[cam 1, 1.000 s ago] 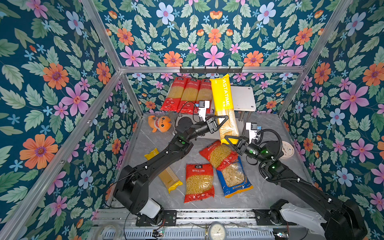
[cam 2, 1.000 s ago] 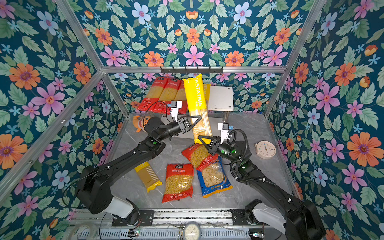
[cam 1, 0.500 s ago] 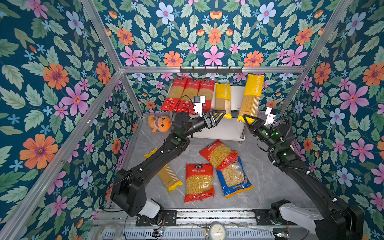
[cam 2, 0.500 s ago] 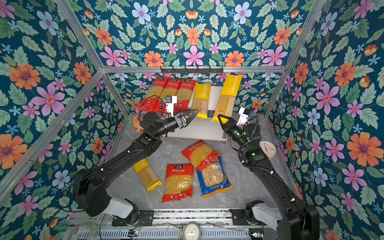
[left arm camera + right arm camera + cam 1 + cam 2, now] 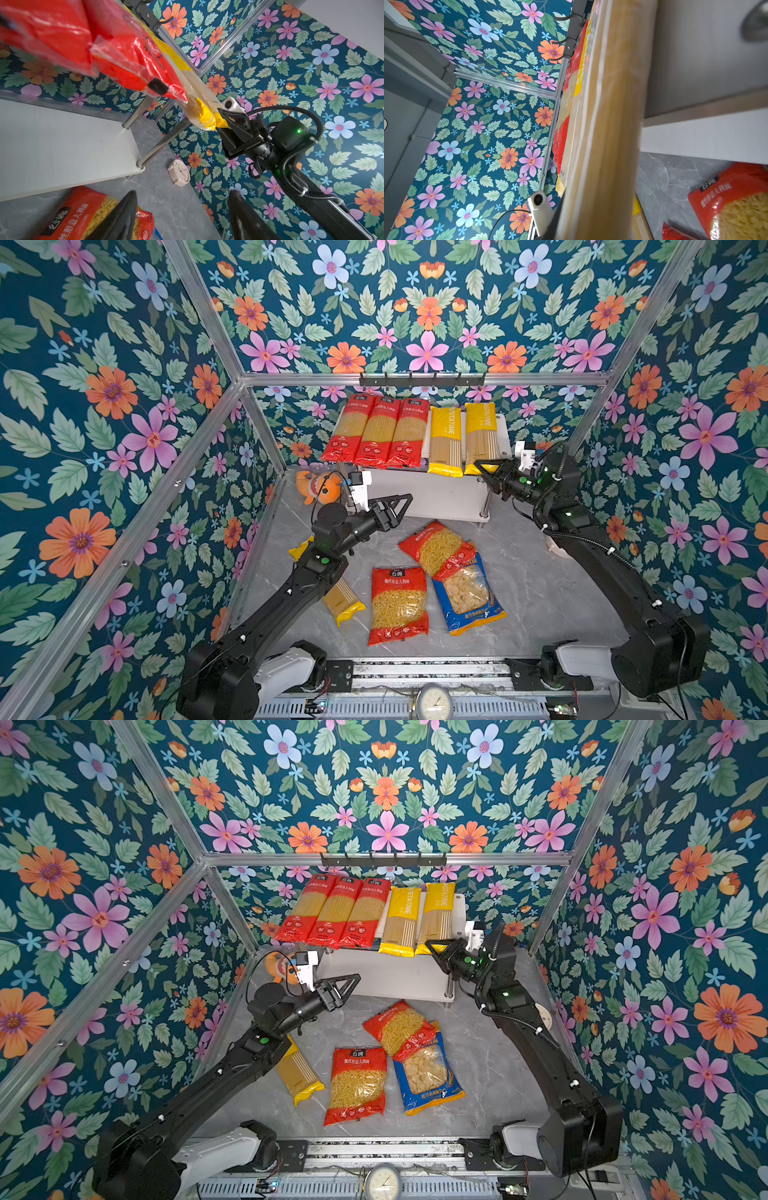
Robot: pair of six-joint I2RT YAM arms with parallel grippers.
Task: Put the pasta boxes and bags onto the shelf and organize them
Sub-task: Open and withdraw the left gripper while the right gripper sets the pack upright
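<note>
I read "PASTATIME" on two yellow spaghetti packs point(image 5: 446, 435) beside three red spaghetti packs point(image 5: 380, 431) on the shelf point(image 5: 432, 495) top board. Grey marble bench point(image 5: 540, 572), floral walls point(image 5: 124, 406). My right gripper point(image 5: 484, 466) pinches the rightmost yellow pack point(image 5: 481, 433) at its lower end. My left gripper point(image 5: 400, 504) gapes empty before the lower board.

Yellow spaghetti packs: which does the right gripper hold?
The rightmost one on the shelf; its neighbour lies free, the third is on the table.
</note>
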